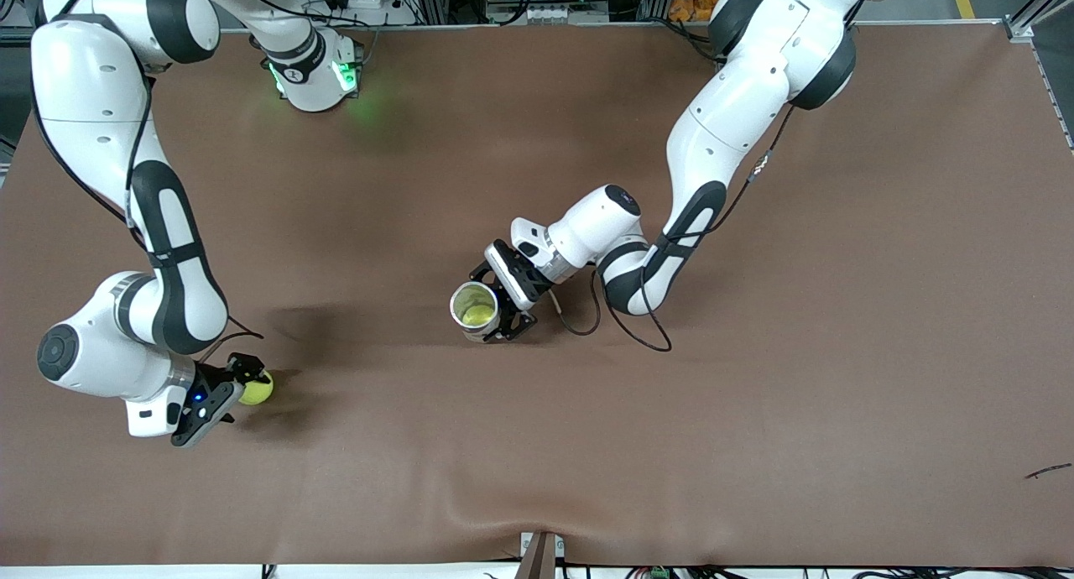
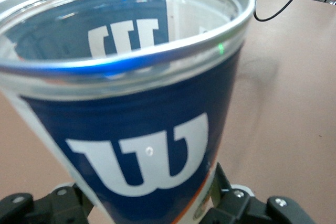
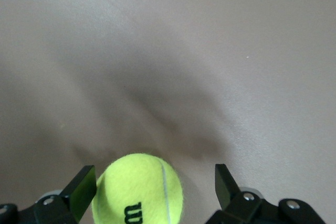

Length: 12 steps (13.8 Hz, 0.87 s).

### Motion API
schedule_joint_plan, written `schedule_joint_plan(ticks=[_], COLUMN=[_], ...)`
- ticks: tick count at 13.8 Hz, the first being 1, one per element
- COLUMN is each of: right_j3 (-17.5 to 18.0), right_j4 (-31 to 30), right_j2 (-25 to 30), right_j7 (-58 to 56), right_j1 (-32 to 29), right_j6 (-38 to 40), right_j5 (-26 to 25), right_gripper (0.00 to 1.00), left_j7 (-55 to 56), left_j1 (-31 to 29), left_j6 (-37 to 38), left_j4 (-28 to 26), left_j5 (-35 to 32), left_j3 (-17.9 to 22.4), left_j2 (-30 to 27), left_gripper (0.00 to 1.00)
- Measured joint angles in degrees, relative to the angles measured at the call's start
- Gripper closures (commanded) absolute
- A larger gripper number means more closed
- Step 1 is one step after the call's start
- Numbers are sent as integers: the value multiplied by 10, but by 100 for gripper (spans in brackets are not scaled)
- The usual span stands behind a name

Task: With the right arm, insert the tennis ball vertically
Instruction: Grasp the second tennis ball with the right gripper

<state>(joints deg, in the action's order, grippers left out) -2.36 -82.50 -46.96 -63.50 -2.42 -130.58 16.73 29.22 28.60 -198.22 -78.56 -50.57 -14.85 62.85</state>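
Note:
A yellow-green tennis ball (image 1: 257, 388) lies on the brown table toward the right arm's end. My right gripper (image 1: 242, 392) is low over the table and open around it. In the right wrist view the ball (image 3: 137, 190) sits between the fingers of the right gripper (image 3: 155, 187), close against one finger and apart from the other. A clear can (image 1: 475, 309) with a blue label stands upright mid-table with its mouth up, and a yellow-green ball (image 1: 479, 315) lies inside it. My left gripper (image 1: 493, 304) is shut on the can (image 2: 142, 129), one finger on each side.
A black cable (image 1: 625, 331) loops on the table by the left arm's wrist. A small dark scrap (image 1: 1049, 472) lies far out on the left arm's side of the table. A bracket (image 1: 541, 554) sits at the table edge nearest the front camera.

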Motion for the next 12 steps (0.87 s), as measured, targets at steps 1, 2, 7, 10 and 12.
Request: schedule_joint_plan(ticks=[1, 2, 7, 10, 12], right_j3=[0, 0, 0, 0, 0], right_j4=[-1, -2, -12, -12, -11], right_j2=[0, 0, -1, -1, 1], right_j7=[0, 0, 0, 0, 8], right_j1=[0, 0, -1, -1, -1], right_j6=[0, 0, 1, 14, 22], right_j5=[0, 0, 0, 0, 1], right_gripper=[0, 0, 33, 65, 65], left_j7=[0, 0, 0, 0, 0], left_j1=[0, 0, 0, -1, -2], left_j6=[0, 0, 0, 0, -1], left_j4=[0, 0, 0, 0, 0], left_j5=[0, 0, 0, 0, 0], left_j3=[0, 0, 0, 0, 0], left_j2=[0, 0, 0, 0, 0], left_gripper=[12, 12, 12, 12, 12])
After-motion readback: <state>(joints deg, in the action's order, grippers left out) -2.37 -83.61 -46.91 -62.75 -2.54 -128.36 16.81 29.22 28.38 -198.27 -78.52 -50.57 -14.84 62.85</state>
